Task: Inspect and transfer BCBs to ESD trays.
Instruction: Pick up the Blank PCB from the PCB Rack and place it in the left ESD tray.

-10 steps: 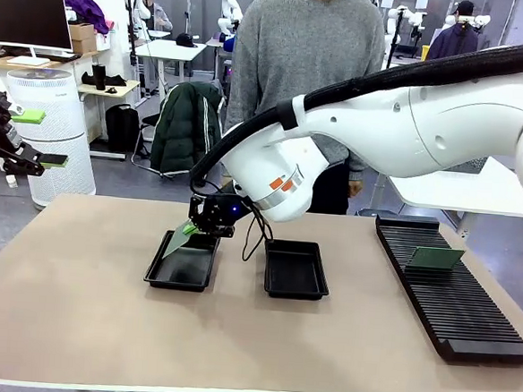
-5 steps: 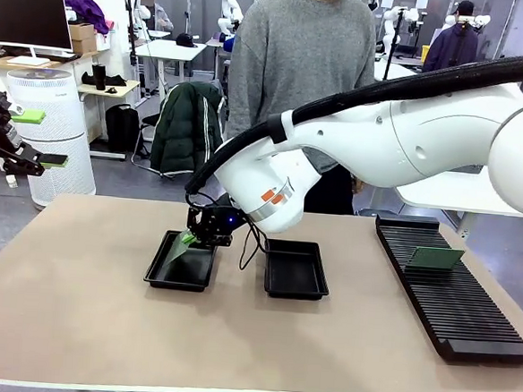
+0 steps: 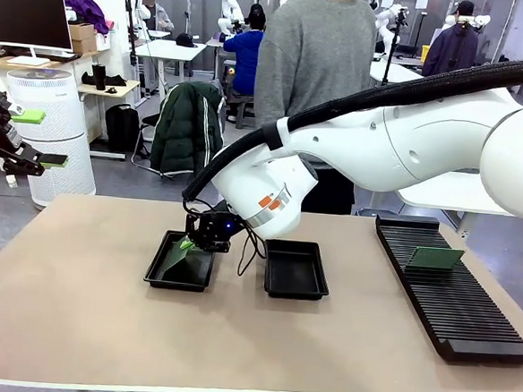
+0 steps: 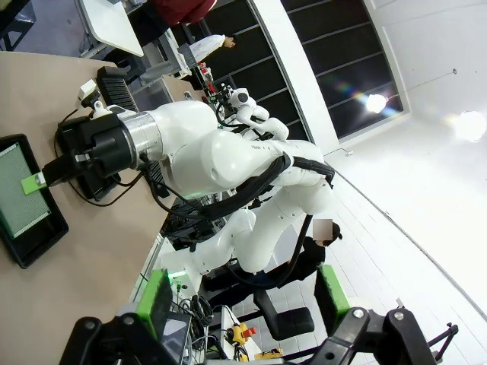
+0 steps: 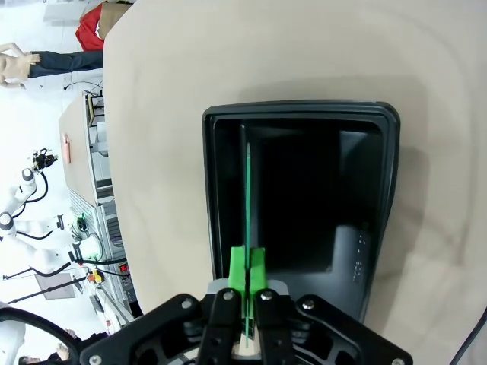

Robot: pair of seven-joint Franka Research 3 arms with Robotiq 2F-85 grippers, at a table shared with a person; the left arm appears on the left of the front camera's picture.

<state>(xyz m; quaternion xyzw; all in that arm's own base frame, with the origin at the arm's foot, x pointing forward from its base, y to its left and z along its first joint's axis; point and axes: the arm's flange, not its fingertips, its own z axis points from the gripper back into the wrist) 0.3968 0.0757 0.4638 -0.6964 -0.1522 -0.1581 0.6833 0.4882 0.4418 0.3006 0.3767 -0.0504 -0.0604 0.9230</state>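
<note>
The right gripper (image 5: 247, 268) is clamped on one short edge of a BCB (image 5: 248, 198), which is seen edge-on in the right wrist view as a thin green line reaching out over the floor of the left ESD tray (image 3: 160, 262). In the front view the board is held tilted, with its low end down inside that tray and its high end at the gripper. Whether the low edge touches the floor cannot be told.

The main risk is judged to lie in the release. The green line sits close to one side wall, so if the board is let go at this tilt it may be tipped the wrong way and left propped on the sloped wall or rim. If it is pushed lower while on edge, it may be bent, or the tray may be shoved toward the second ESD tray (image 3: 297, 270) just beside it. A cable loop (image 3: 247, 249) hangs near the gap between the two trays and could be snagged on a rim.

The left gripper (image 4: 243, 304) is held well apart from all this, its pads spread with nothing between them.
</note>
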